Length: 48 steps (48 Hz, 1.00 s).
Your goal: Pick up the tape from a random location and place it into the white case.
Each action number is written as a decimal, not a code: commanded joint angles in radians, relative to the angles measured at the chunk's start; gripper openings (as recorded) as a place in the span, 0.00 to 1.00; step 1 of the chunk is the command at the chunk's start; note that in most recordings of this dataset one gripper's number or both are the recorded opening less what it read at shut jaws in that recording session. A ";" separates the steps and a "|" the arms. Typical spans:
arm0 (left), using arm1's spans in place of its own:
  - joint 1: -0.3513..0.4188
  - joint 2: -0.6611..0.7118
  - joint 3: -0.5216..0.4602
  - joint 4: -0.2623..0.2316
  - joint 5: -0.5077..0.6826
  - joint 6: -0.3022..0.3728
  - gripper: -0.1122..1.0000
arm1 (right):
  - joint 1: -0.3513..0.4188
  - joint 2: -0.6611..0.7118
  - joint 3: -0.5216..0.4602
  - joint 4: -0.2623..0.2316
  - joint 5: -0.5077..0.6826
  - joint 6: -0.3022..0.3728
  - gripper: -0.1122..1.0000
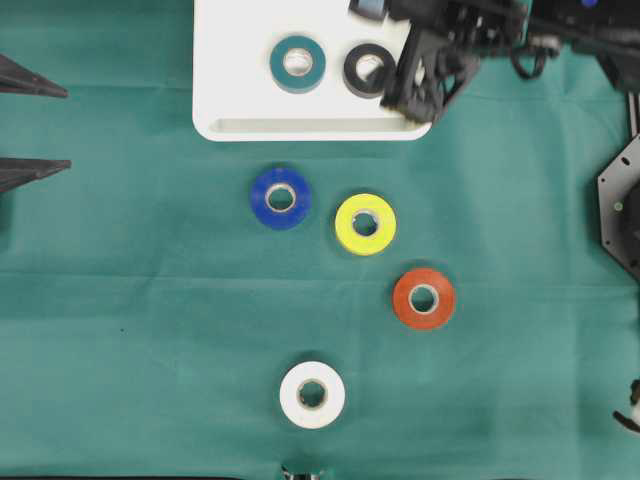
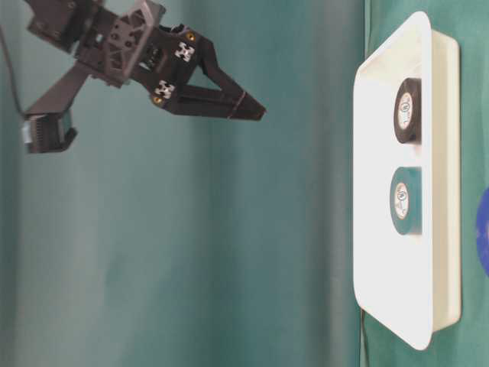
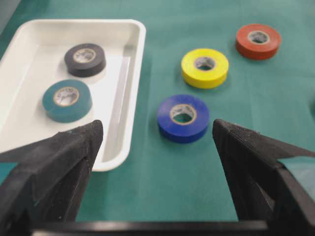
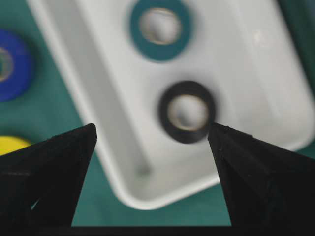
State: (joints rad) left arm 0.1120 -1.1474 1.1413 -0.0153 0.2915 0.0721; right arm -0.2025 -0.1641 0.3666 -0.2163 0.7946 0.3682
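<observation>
Two rolls (black, teal) in white case [image 2: 428, 61]

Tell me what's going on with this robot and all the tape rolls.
The right gripper hangs open and empty above the white case, which already holds a teal roll and a black roll. Blue, yellow, red and white rolls wait on the cloth. The left gripper is open.
</observation>
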 commanded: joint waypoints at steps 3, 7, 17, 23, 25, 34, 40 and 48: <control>0.003 0.012 -0.011 0.002 -0.009 0.002 0.97 | 0.080 -0.023 -0.034 0.002 -0.011 0.020 0.88; 0.003 0.012 -0.011 0.003 -0.009 0.002 0.97 | 0.143 -0.023 -0.038 0.002 -0.017 0.037 0.88; 0.003 0.011 -0.011 0.003 -0.011 0.002 0.97 | 0.242 -0.015 -0.043 0.000 -0.031 0.048 0.88; 0.003 0.011 -0.009 0.002 -0.012 0.000 0.97 | 0.247 -0.014 -0.044 -0.002 -0.031 0.048 0.88; 0.003 0.012 -0.011 0.002 -0.011 0.000 0.97 | 0.247 -0.017 -0.044 -0.005 -0.029 0.046 0.88; 0.003 0.011 -0.011 0.003 -0.011 -0.002 0.97 | 0.253 -0.055 -0.029 -0.005 -0.028 0.043 0.88; 0.003 0.011 -0.009 0.003 -0.011 -0.002 0.97 | 0.255 -0.114 0.008 -0.005 -0.037 0.046 0.88; 0.003 0.011 -0.009 0.002 -0.011 -0.002 0.97 | 0.255 -0.227 0.092 -0.003 -0.089 0.048 0.88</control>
State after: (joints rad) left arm 0.1120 -1.1474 1.1413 -0.0153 0.2899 0.0721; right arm 0.0491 -0.3267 0.4418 -0.2178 0.7348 0.4126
